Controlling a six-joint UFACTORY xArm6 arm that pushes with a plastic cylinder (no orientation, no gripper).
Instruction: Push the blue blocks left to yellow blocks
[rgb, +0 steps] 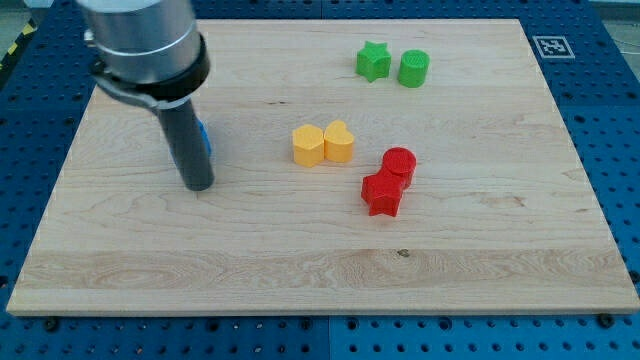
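Note:
My tip rests on the board at the view's left. A blue block shows only as a thin sliver behind the rod, its shape hidden. A yellow hexagon block and a yellow heart block sit side by side, touching, near the board's middle, well to the right of my tip. Any second blue block is hidden from view.
A red cylinder and a red star touch each other right of the yellow pair. A green star and a green cylinder sit at the view's top. The wooden board lies on a blue pegboard.

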